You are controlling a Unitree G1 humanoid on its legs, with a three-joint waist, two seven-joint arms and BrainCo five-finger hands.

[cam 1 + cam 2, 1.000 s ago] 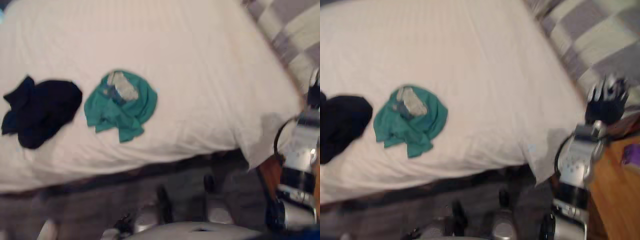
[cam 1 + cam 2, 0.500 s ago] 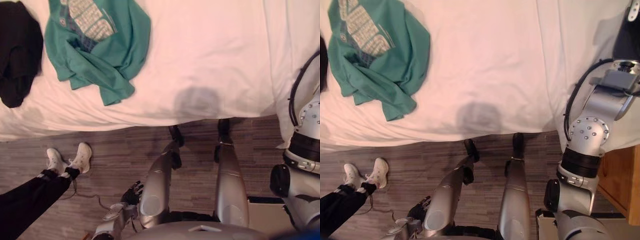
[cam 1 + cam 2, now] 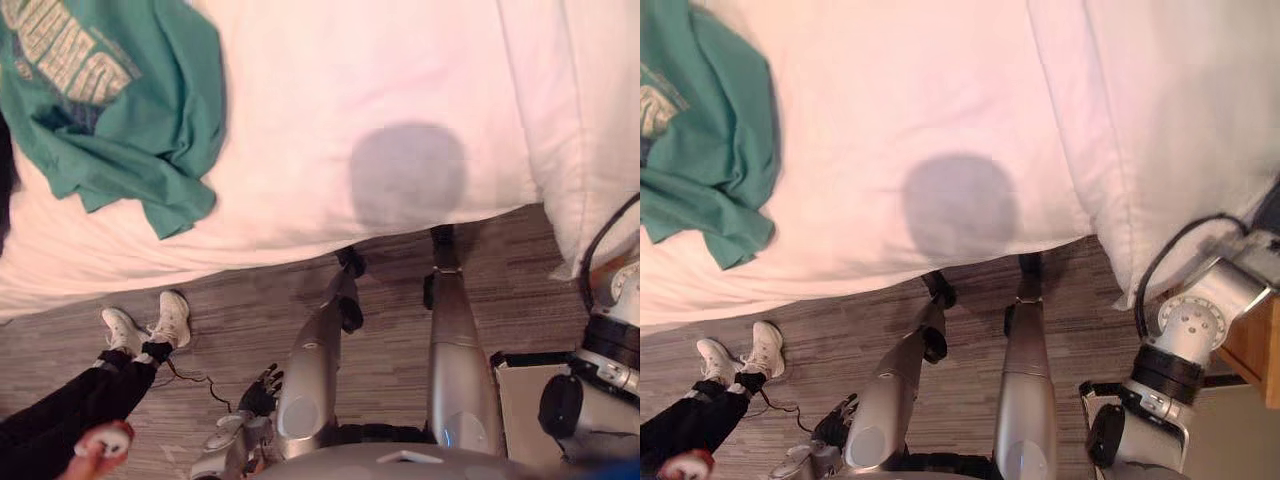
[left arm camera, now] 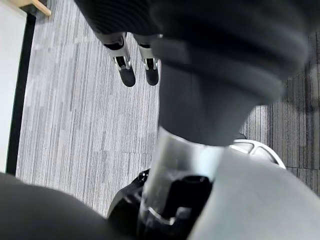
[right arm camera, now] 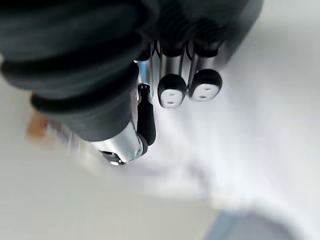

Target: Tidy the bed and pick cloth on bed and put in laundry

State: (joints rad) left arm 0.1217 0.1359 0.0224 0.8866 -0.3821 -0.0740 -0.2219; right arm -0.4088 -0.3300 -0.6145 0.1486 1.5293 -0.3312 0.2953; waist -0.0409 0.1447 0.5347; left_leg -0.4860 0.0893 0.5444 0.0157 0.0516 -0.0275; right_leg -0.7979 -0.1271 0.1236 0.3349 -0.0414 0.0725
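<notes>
A green T-shirt point(image 3: 120, 110) with a pale print lies crumpled on the white bed sheet point(image 3: 400, 60), near the bed's front edge. A sliver of black cloth point(image 3: 4, 180) shows just left of it. My left hand point(image 3: 262, 386) hangs low beside me above the floor, far from the bed, with relaxed fingers and nothing in it. My right hand point(image 5: 172, 75) hovers over white bedding, its fingers nearly closed.
A thick white fold of bedding point(image 3: 590, 100) drapes over the bed's right corner. A person's black-trousered legs and white shoes point(image 3: 140, 330) are on the grey floor at the lower left. A wooden piece of furniture point(image 3: 1255, 350) and a pale box point(image 3: 520, 400) stand at the right.
The camera has tipped down and closer, so the shirt now sits at the upper left. A person's hand has come in at the lower left.
</notes>
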